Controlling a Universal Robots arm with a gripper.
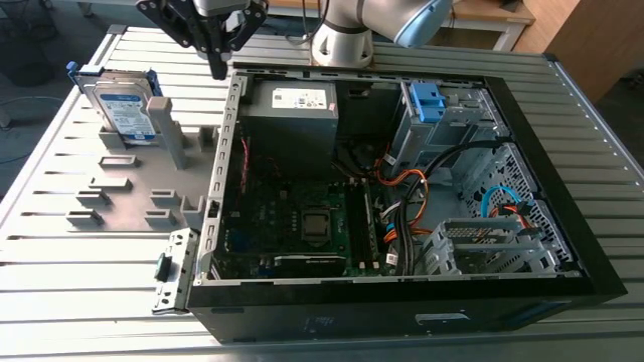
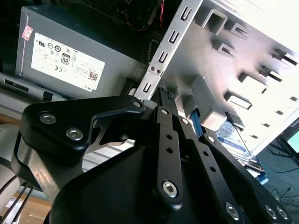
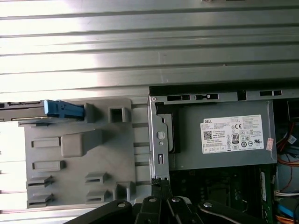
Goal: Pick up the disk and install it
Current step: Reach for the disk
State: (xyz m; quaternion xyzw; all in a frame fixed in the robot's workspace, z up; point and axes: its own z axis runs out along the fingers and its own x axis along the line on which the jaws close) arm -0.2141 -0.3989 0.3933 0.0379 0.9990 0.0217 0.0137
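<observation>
Disk (image 1: 125, 110) upright in fixture (image 1: 131, 188), gripper (image 1: 217, 73) beside case (image 1: 596, 249)

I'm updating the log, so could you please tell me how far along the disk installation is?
Done: nothing yet; the silver rectangular hard drive in its blue plastic frame stands upright in the grey plastic fixture, outside the open black computer case. In hand: the black gripper hangs empty, jaws together, above the case's wall nearest the drive. Left: both pick-up and installation.
</observation>
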